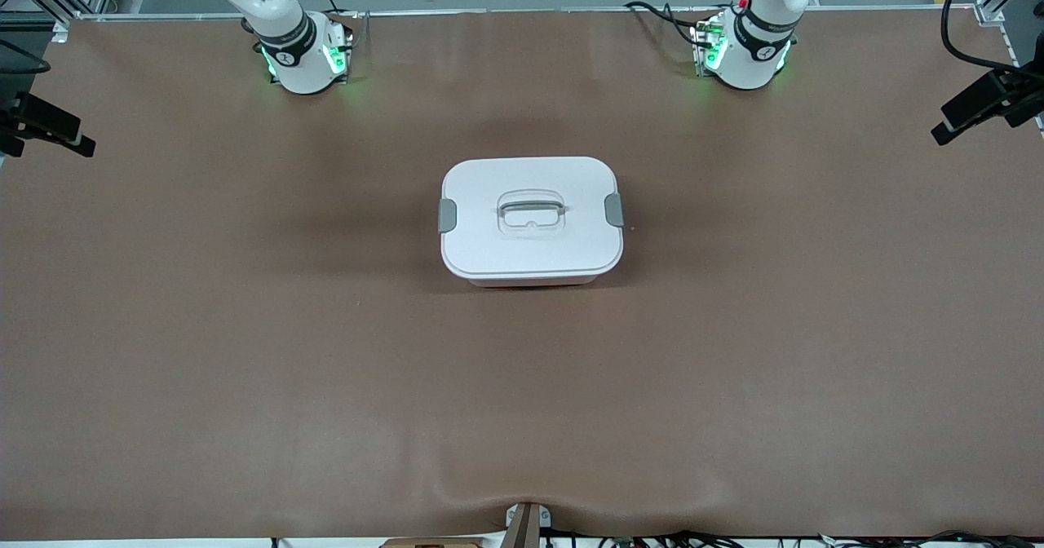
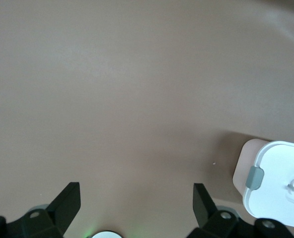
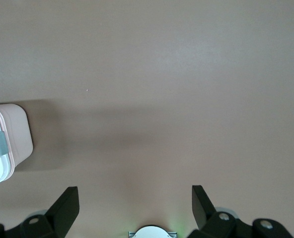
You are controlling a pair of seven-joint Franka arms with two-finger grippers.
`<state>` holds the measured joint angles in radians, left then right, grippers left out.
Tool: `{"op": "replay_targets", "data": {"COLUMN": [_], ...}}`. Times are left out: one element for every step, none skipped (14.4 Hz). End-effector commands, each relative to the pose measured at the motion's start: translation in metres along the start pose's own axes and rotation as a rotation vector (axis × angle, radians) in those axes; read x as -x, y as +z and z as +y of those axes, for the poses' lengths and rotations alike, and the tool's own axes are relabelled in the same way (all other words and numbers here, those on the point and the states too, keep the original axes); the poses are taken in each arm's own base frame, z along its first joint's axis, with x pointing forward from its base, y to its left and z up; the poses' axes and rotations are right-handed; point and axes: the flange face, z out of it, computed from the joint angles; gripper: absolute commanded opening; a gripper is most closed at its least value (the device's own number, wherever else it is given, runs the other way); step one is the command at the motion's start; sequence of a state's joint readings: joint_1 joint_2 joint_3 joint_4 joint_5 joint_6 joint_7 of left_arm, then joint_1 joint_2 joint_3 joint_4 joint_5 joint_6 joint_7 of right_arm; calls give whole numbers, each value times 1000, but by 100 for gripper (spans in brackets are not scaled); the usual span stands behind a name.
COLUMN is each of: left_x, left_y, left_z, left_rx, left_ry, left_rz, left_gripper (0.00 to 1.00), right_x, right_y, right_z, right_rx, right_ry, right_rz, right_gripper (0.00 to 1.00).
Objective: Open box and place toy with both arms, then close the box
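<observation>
- While both arms wait up high, the box (image 1: 532, 220) sits dead centre of the front frame on the brown table (image 1: 245, 369), white lid (image 1: 530, 242) on.
- Its grey clips (image 1: 447, 215) sit one at each short end, and the recessed handle (image 1: 531, 210) is in the middle of the lid.
- The left gripper (image 2: 134, 201) hangs over bare table, fingers (image 2: 67, 201) spread wide, holding nothing; the box shows at the lower right of its frame.
- The right gripper (image 3: 134, 203) is likewise released and empty; the box peeks in at the left edge of its frame.
</observation>
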<state>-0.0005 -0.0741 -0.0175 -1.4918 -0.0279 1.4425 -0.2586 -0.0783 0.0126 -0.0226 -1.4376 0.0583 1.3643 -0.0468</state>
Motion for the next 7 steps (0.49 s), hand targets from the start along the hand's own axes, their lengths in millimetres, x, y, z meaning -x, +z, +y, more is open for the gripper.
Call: {"op": "replay_targets", "data": {"left_x": [1, -1, -5, -5, -4, -4, -6], "left_y": [9, 13, 18, 18, 18, 19, 20], "left_z": [1, 2, 3, 3, 5, 5, 5], "left_rx": [-2, -1, -3, -7, -7, -14, -16], "left_ry": [78, 82, 88, 91, 94, 96, 96], "left_rz": [-25, -30, -37, -36, -37, -37, -36], "left_gripper": [100, 100, 100, 100, 100, 100, 100], "right_x": [0, 0, 0, 0, 0, 0, 0], "right_y": [0, 0, 0, 0, 0, 0, 0], "right_z": [-1, -1, -1, -1, -1, -1, -1], "right_rx": [-15, -15, -15, -15, -15, -15, -15], "right_ry": [-2, -2, -2, -2, -2, -2, -2], "right_rz": [-4, -4, -4, -4, -2, -4, -4], "right_gripper": [100, 100, 100, 100, 100, 100, 100]}}
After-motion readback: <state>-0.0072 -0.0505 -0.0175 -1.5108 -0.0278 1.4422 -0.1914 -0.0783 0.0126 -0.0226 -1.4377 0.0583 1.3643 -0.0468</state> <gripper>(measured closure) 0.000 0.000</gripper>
